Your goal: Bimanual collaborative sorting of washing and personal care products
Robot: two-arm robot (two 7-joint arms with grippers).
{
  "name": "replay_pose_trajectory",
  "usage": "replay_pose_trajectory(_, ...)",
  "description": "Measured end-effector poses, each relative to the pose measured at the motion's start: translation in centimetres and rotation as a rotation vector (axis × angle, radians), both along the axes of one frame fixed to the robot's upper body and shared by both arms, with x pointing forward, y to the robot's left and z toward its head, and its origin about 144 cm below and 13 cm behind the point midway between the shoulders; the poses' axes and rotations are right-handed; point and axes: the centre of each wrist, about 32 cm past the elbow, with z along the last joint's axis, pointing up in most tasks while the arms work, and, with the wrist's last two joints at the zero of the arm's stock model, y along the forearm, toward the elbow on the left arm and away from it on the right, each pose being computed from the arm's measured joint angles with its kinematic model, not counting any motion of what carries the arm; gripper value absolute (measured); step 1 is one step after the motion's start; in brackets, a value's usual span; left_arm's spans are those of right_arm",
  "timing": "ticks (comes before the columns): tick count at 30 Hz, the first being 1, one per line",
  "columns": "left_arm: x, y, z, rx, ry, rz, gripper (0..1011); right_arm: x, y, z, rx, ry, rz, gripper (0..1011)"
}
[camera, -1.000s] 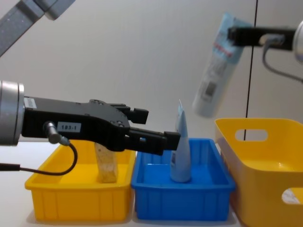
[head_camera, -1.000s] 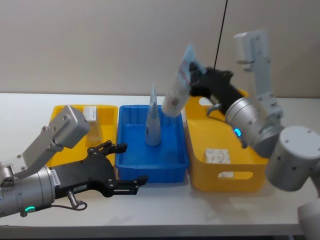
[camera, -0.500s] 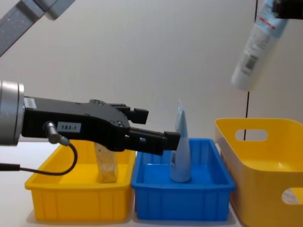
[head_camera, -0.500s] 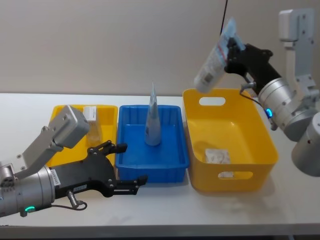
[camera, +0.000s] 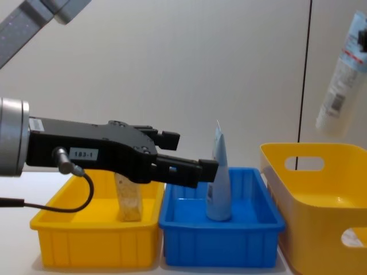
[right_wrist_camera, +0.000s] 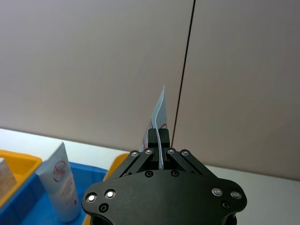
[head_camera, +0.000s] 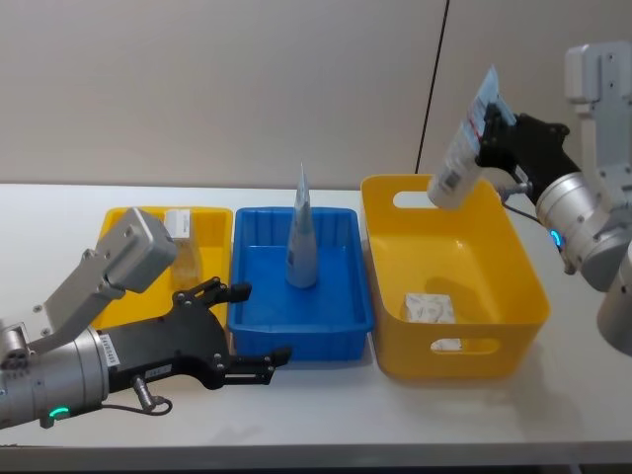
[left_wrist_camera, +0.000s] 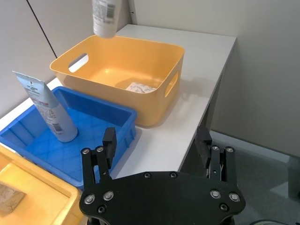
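Observation:
My right gripper (head_camera: 492, 126) is shut on the crimped end of a pale-blue tube (head_camera: 460, 163), which hangs cap-down and tilted above the back of the large yellow bin (head_camera: 454, 360). The same tube (camera: 338, 86) shows high at the right in the chest view. A second pale-blue tube (head_camera: 302, 242) stands upright in the blue tray (head_camera: 296, 341). A whitish leaf-printed pack (head_camera: 428, 308) lies on the bin's floor. My left gripper (head_camera: 259, 322) is open and holds nothing, low at the blue tray's front left corner.
A shallow yellow tray (head_camera: 118, 222) at the left holds a small beige and white pack (head_camera: 178, 232) standing at its back. The three containers stand side by side on the white table (head_camera: 326, 415). A thin dark seam runs down the wall behind the bin.
My right gripper has carried the tube to the right, from over the blue tray's right edge to above the yellow bin's back. The left arm has not moved.

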Motion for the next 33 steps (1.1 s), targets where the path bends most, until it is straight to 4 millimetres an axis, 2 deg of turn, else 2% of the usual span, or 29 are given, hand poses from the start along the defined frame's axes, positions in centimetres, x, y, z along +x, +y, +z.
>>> replay_pose_trajectory(13,0.0,0.0,0.0,0.000,0.000,0.000,1002,0.3,-0.7,-2.4,-0.044,0.071,-0.062,0)
replay_pose_trajectory(33,0.0,0.0,0.0,0.000,0.000,0.000,1002,0.5,-0.2,-7.3,-0.030,0.159,-0.123,0)
